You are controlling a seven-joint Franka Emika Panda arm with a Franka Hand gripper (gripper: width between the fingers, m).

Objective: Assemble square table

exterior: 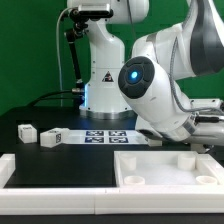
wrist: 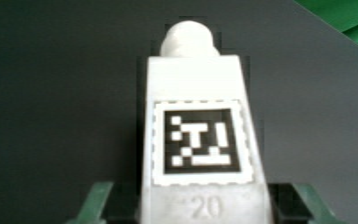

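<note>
In the wrist view a white block leg [wrist: 201, 120] with a black-and-white tag and the number 20 stands between my fingers [wrist: 105, 200], its rounded peg end pointing away from me. My gripper [wrist: 204, 208] is shut on this leg and holds it over the dark table. In the exterior view the white tray-like tabletop [exterior: 170, 176] lies at the front right. My arm reaches over it toward the exterior view's right, where the fingers and the held leg are hidden. Two more tagged legs [exterior: 27, 131] [exterior: 49, 138] lie at the exterior view's left.
The marker board [exterior: 105, 136] lies in front of the robot base [exterior: 102, 85]. A long white border rail [exterior: 50, 172] runs along the front left. The arm's big elbow joint [exterior: 140, 85] blocks the middle of the exterior view. A green backdrop stands behind.
</note>
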